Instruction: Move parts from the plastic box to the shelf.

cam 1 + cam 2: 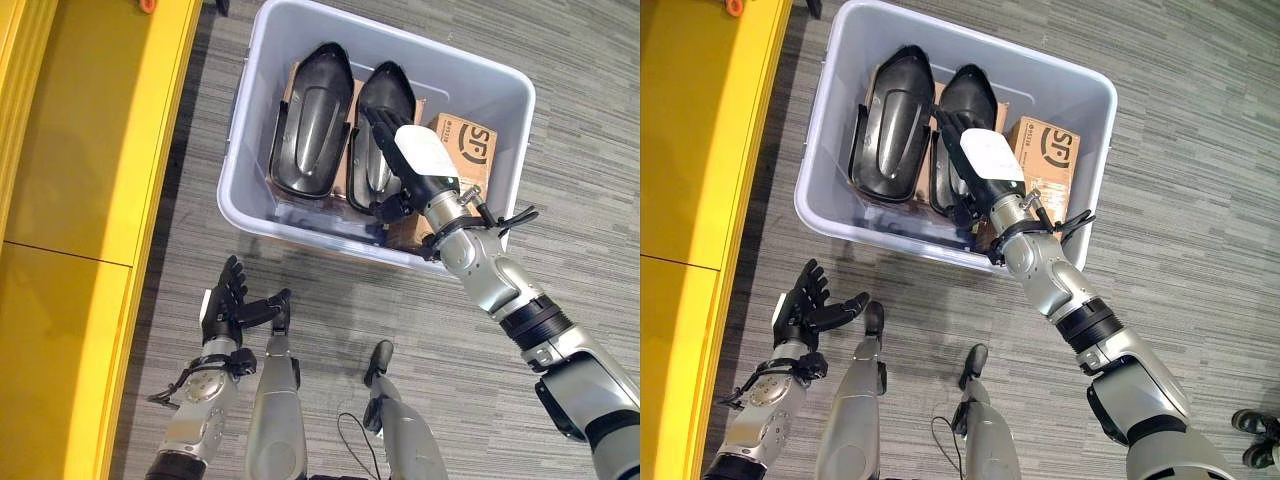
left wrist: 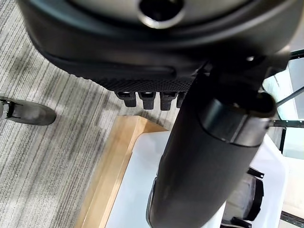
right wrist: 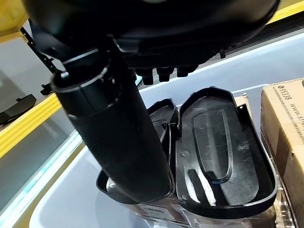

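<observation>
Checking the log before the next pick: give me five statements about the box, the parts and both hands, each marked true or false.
1. Two black parts lie side by side in the plastic box. True.
2. The right hand is reaching into the box over the right-hand part. True.
3. The left hand is holding a black part. False: it hangs over the carpet with straight fingers, holding nothing.
4. The box stands on the yellow shelf. False: it stands on the grey carpet beside the shelf.
5. A cardboard carton sits in the box, on the right-hand side. True.
</observation>
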